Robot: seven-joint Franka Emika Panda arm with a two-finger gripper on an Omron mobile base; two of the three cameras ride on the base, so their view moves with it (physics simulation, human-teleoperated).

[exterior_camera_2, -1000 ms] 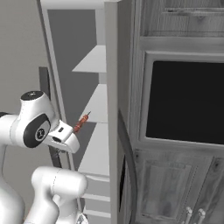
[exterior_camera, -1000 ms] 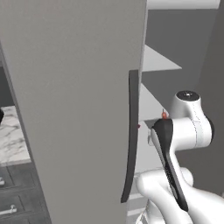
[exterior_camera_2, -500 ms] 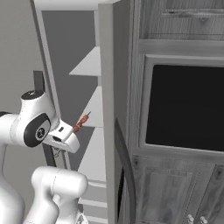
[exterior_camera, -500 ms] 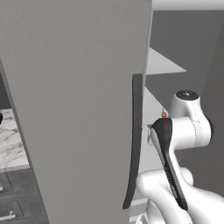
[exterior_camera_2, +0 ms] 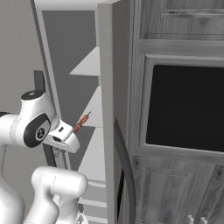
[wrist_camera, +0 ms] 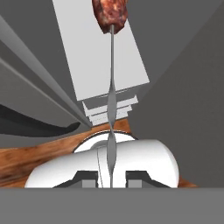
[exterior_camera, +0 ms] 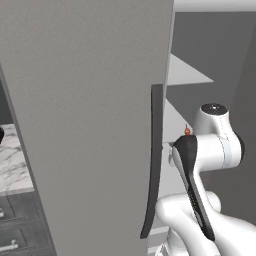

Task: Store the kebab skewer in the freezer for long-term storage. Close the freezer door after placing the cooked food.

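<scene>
My gripper (wrist_camera: 111, 181) is shut on the thin silvery stick of the kebab skewer (wrist_camera: 111, 100), whose red-brown meat chunks point away from the hand. In the right base view the gripper (exterior_camera_2: 71, 134) holds the kebab skewer (exterior_camera_2: 82, 122) in front of the open freezer (exterior_camera_2: 92, 65), by its white shelves. The skewer's red tip (exterior_camera: 187, 131) peeks over the arm in the left base view. The freezer door (exterior_camera: 90, 125) stands swung open at the right, the closed fridge door's long dark handle (exterior_camera: 153, 165) next to the arm.
The fridge's wider grey door (exterior_camera_2: 106, 109) is closed, with a curved dark handle (exterior_camera_2: 125, 166). A dark built-in oven (exterior_camera_2: 186, 105) sits in wooden cabinetry at the right. A marble counter (exterior_camera: 12, 160) with drawers lies beside the closed door at the left.
Both base views shift slightly, so the base has moved a little. The arm keeps the same pose with the skewer held before the shelves.
</scene>
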